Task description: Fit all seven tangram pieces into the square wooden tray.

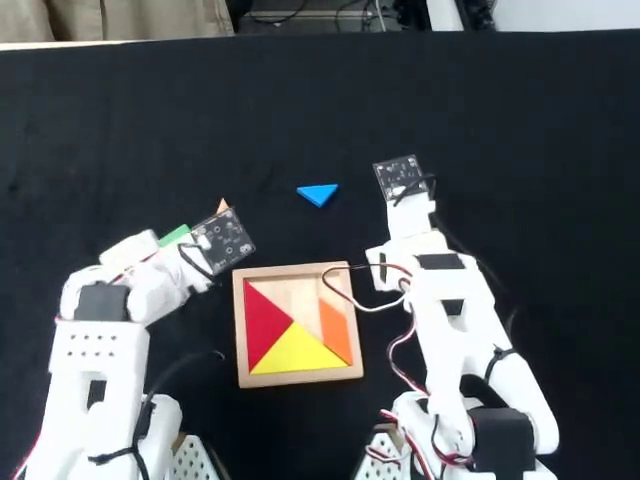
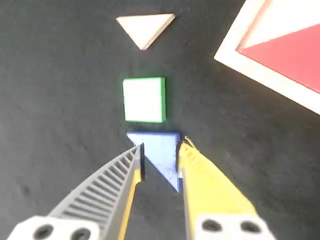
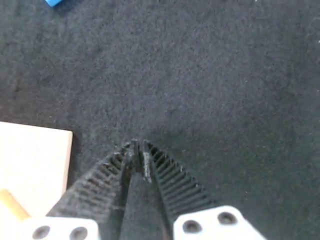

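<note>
Claws tilt downward: left claw partly open above blue triangle, right claw pressed together.

Three pieces lie in tray; triangle behind it.

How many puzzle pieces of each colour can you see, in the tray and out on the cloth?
Red piece: 1
Yellow piece: 1
Orange piece: 1
Blue: 2, the light blue triangle and the dark blue triangle
Green square: 1
Plain wood triangle: 1
Total: 7
</note>
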You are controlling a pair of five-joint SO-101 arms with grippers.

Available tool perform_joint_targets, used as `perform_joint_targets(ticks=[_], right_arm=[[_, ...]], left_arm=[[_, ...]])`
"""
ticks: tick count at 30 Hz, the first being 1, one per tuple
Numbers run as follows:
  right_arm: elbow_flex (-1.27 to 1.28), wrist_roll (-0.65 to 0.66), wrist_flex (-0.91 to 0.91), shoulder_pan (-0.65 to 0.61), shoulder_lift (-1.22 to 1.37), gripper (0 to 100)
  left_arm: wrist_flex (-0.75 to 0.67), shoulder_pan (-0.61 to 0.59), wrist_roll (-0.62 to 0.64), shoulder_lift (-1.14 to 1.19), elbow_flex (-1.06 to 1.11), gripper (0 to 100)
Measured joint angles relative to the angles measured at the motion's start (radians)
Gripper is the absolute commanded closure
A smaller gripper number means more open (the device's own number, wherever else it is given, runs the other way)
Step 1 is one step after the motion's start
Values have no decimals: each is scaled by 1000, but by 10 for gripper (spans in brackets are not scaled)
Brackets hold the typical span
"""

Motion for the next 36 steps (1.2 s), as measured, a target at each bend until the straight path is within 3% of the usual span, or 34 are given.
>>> perform_joint_targets(ticks=[6,10,19,26,36], right_arm=[[0,0,0,0,0,986],[0,0,0,0,0,986],[0,0,0,0,0,986],[0,0,0,0,0,986],[0,49,0,-8,0,986]], left_arm=[[20,-140,292,-25,-5,750],[-6,-204,384,-3,-6,750],[69,-190,695,394,-224,749],[-3,-180,641,690,-347,749],[-164,-180,626,898,-367,752]])
